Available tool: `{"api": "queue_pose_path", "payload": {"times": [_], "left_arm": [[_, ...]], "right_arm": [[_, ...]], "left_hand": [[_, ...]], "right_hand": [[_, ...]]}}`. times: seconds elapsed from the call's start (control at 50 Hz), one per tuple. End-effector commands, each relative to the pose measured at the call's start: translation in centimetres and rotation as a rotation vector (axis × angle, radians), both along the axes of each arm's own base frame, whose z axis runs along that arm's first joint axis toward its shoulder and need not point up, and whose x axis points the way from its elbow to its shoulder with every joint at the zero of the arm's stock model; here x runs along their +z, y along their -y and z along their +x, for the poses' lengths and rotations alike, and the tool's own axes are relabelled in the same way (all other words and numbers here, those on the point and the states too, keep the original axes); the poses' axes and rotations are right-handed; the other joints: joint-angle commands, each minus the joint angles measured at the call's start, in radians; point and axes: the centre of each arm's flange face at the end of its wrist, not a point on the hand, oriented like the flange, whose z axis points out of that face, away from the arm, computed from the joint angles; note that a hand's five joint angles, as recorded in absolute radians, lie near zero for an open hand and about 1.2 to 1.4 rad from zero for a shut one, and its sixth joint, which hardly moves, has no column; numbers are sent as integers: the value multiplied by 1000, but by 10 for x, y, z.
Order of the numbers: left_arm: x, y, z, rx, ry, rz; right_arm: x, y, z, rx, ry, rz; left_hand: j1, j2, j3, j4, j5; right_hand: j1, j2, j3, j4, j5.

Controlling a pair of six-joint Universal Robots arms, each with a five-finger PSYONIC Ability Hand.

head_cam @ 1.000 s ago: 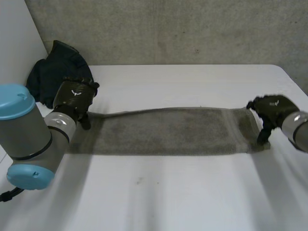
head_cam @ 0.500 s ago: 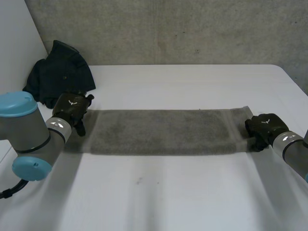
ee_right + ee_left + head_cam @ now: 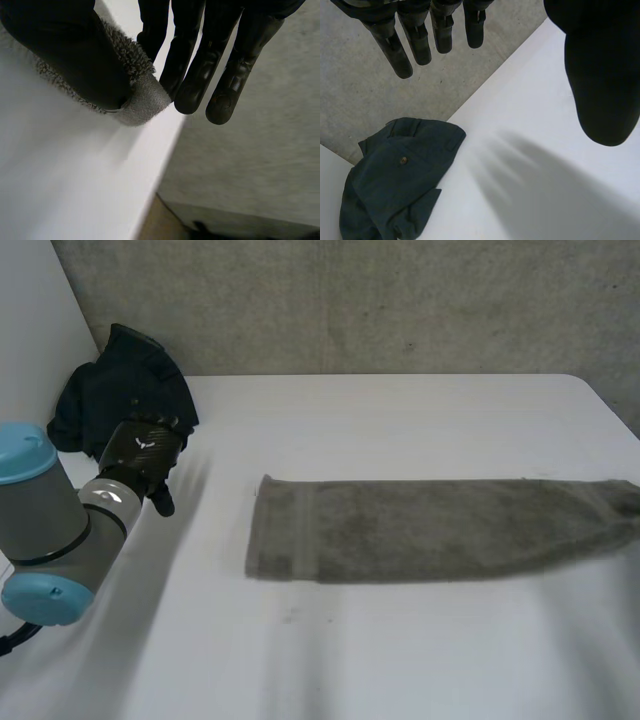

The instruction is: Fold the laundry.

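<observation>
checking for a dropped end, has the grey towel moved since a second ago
Yes. The grey towel has slid toward the robot's right, away from the dark garment; the left hand is off it.

Towel (image 3: pixel 430 530) reads dull grey-brown, plain all along, with one flatter woven band across it near the short end. Table (image 3: pixel 400 660) is plain white, no pattern at all. The garment (image 3: pixel 120 390) comes up very dark, nearly black from the head view and a deep teal at the left wrist, with one small brass-coloured button (image 3: pixel 403 160). Wall (image 3: pixel 350 300) is mottled grey concrete, flecked darker. Left hand (image 3: pixel 145 455) is black with an olive sheen and a small white mark on its back. The arm (image 3: pixel 45 515) is grey, its caps (image 3: pixel 20 455) light blue. Right hand (image 3: pixel 197 80) is glossy black, and beside it the towel's hem shows a paler, smoother grey than the fuzzy pile.
</observation>
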Motion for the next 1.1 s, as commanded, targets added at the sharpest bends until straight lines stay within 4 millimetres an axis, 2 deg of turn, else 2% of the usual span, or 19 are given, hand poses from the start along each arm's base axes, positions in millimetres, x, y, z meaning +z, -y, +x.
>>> {"api": "queue_pose_path", "payload": {"times": [0.02,0.06,0.08,0.14,0.16,0.22,0.3,0.4,0.44,0.52,0.54,0.6,0.7,0.78,0.88,0.92,0.94,1.0,1.1], "left_arm": [[6,-5,-2,-9,-3,-12],[9,-5,-3,-9,-6,-20],[10,-5,-3,-9,-8,-26],[16,-4,-3,-7,-13,-41],[18,-4,-3,-8,-16,-46],[22,-6,-4,-11,-38,-51],[23,-12,-12,-31,-74,-40],[22,-22,-25,-72,-84,-31],[20,-27,-32,-92,-83,-26],[19,-35,-43,-129,-84,-24],[20,-36,-45,-135,-84,-29],[22,-41,-53,-160,-88,-38],[24,-47,-68,-202,-93,-49],[20,-51,-77,-225,-91,-41],[18,-55,-80,-225,-87,-38],[17,-56,-81,-228,-86,-35],[17,-56,-81,-228,-85,-34],[15,-56,-82,-229,-85,-29],[16,-59,-82,-234,-84,-27]], "right_arm": [[38,0,65,173,20,-168],[50,-9,93,265,41,-202],[60,-21,124,378,60,-229],[68,-46,175,566,83,-253],[70,-66,207,690,96,-259],[61,-105,261,907,121,-240],[36,-153,313,1124,130,-190],[1,-185,342,1235,108,-115],[-7,-187,343,1240,103,-95],[-8,-185,341,1209,132,-67],[-3,-182,339,1166,173,-52],[10,-171,331,1042,280,-23],[27,-117,263,624,568,93],[11,-116,221,467,611,238],[-18,-120,191,395,581,319],[-23,-116,181,376,558,305],[-29,-113,173,365,529,299],[-34,-109,168,367,474,285],[-30,-92,168,370,382,207]], "left_hand": [[-22,-30,-36,-29,-47],[-22,-30,-36,-29,-47],[-22,-30,-36,-29,-47],[-22,-30,-36,-29,-47],[-22,-30,-36,-29,-47],[-22,-30,-36,-29,-47],[-22,-30,-36,-29,-47],[-22,-30,-36,-29,-47],[-22,-30,-36,-29,-47],[-22,-30,-36,-29,-47],[-22,-30,-36,-29,-47],[-22,-30,-36,-29,-47],[-21,-29,-35,-28,-46],[-21,-29,-35,-28,-46],[-21,-29,-35,-28,-46],[-21,-29,-35,-28,-46],[-22,-30,-36,-29,-47],[-22,-30,-36,-29,-47],[-22,-30,-36,-29,-47]], "right_hand": [[417,219,217,207,230],[417,219,217,207,230],[417,219,217,207,230],[417,219,217,207,230],[417,219,217,207,230],[417,219,217,207,230],[417,219,217,207,230],[417,219,217,207,230],[417,219,217,207,230],[-739,-937,-940,-949,-926],[-805,-1003,-1005,-1014,-991],[-805,-1003,-1005,-1014,-991],[-805,-1003,-1005,-1014,-991],[-805,-1003,-1005,-1014,-991],[-775,-973,-975,-984,-961],[-500,-698,-700,-709,-686],[-97,-295,-297,-306,-283],[416,218,215,206,229],[417,219,217,207,230]]}}
